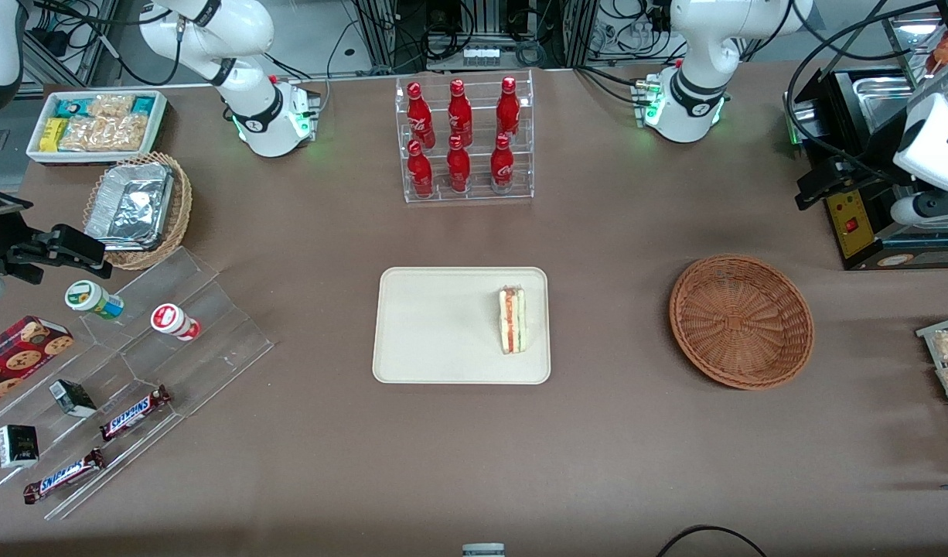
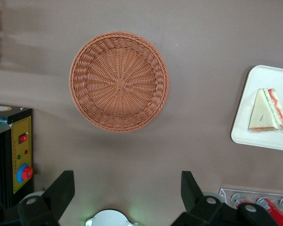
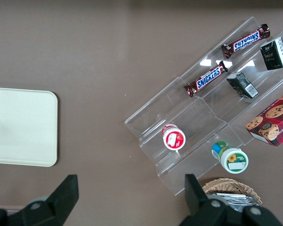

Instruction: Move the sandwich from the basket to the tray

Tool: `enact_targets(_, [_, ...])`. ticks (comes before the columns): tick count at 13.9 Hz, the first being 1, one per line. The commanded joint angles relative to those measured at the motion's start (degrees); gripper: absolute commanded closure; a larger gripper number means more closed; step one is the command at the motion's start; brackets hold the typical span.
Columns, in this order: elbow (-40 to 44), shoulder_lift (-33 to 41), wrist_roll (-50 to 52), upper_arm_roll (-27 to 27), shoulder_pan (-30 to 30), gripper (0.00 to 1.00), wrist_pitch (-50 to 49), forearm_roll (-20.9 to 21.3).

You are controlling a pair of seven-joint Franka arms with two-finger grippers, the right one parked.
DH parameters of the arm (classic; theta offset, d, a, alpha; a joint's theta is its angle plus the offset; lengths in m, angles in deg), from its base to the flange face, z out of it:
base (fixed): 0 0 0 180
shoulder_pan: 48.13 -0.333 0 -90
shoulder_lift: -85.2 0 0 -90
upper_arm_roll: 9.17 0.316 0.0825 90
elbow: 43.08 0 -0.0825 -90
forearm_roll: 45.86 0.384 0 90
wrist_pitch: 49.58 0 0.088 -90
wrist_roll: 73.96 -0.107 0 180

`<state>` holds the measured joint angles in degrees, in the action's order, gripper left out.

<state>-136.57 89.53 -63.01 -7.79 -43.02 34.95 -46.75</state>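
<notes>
Left wrist view: jaws (image 2: pixel 127 188) apart, above table.

I read "SNICKERS" in blue on two brown candy bars in the lower left of the front frame, one bar (image 1: pixel 134 412) higher and the other bar (image 1: pixel 64 476) lower. The word shows again on both in the upper right of the right wrist frame. The red bottles (image 1: pixel 459 136), top centre, carry white script too small to read.
</notes>
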Motion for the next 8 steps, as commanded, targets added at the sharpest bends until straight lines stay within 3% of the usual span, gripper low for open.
enact_targets(1, [0.8,0.9,-5.3,0.1,0.2,0.0,-2.9,2.6])
enact_targets(8, [1.5,0.5,-5.6,0.6,0.2,0.0,-1.8,3.9])
